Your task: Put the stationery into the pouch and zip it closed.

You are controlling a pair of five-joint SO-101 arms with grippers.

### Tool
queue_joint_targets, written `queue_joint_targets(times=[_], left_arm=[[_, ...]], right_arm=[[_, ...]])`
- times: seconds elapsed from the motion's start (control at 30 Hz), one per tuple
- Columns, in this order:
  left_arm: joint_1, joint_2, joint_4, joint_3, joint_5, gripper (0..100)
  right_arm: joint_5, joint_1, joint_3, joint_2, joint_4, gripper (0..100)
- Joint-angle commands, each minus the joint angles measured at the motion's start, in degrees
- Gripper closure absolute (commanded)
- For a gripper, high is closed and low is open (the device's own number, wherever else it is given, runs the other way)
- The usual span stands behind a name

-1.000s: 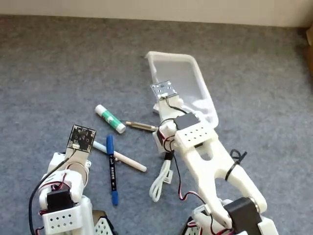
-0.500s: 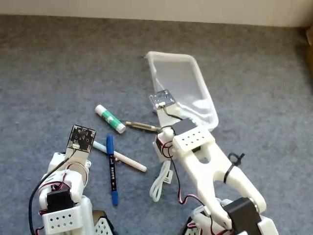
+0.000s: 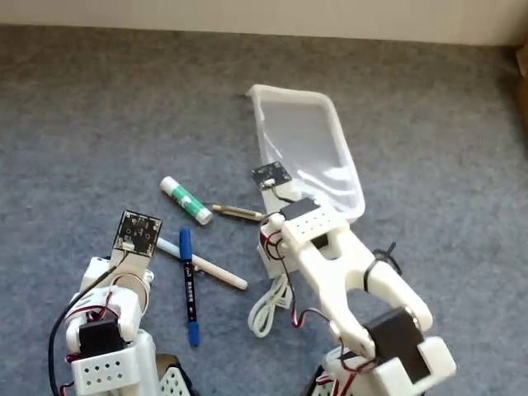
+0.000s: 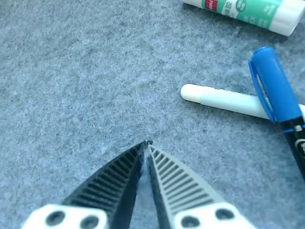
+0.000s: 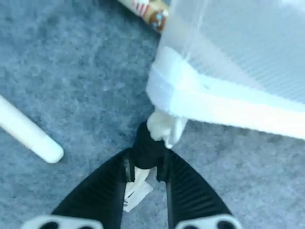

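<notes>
right arm pulled back toward its base, right gripper (image 5: 145,162) with the zipper pull (image 5: 144,143) now nearer the pouch's (image 3: 301,140) close corner, more pouch showing

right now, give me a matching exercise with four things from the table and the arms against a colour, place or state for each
Things:
1. glue stick
2. blue pen
3. pouch
4. left gripper

States:
a. lies across the white marker
b. a tab at its end is pinched by the right gripper
c. shut, over bare carpet
d. green label, white cap

Pairs: 1-d, 2-a, 3-b, 4-c
</notes>
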Motion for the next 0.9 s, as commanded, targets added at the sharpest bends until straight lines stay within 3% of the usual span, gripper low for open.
queue_joint_targets(times=[0.0,0.4,0.53,0.73,0.87], left_arm=[[-0.8,-0.7,-0.9,0.9,0.4,99],[-0.2,-0.7,-4.6,-4.5,0.5,99],[4.5,-0.7,-4.6,-8.6,0.9,88],[9.9,-0.7,-4.9,-13.1,21.8,64],[13.0,-0.7,-4.9,-18.6,26.7,63]], right_arm=[[-0.3,-0.4,-1.9,-9.6,-0.7,99.3],[2.2,-0.9,3.9,-31.5,-0.7,99.3],[3.7,-3.2,4.0,-38.2,-0.4,99.3],[3.8,-4.1,4.0,-45.1,-0.4,99.3],[3.9,-4.3,3.9,-49.1,1.6,99.3]])
